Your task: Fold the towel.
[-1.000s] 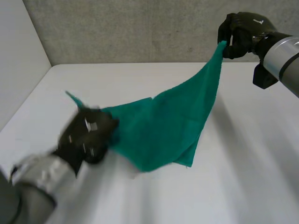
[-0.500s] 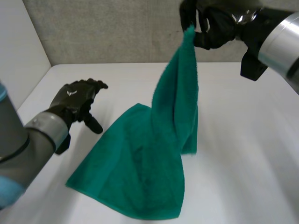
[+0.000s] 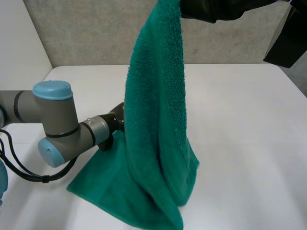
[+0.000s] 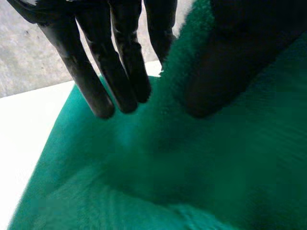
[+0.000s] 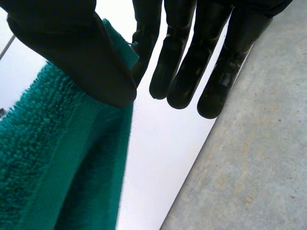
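The green towel [image 3: 156, 120] hangs in a long drape from my right hand [image 3: 211, 8], which is held high above the table; its lower part lies bunched on the white table [image 3: 240, 120]. In the right wrist view the thumb [image 5: 76, 52] pinches the towel's corner [image 5: 57, 158] against a finger, with the other fingers [image 5: 187, 72] straight beside it. My left arm [image 3: 57, 120] reaches in behind the hanging cloth. In the left wrist view, my left hand [image 4: 120, 72] has a ridge of towel [image 4: 158, 167] between its straight fingers and its thumb [image 4: 230, 62], low on the drape.
A grey wall [image 3: 96, 33] stands behind the table and a pale side wall [image 3: 19, 57] runs along its left edge. The right arm's dark forearm [image 3: 290, 38] hangs over the table's far right.
My right hand has carried the towel's corner up and towards the middle, so the cloth now hangs. My left hand let go, opened, then moved in behind the drape.
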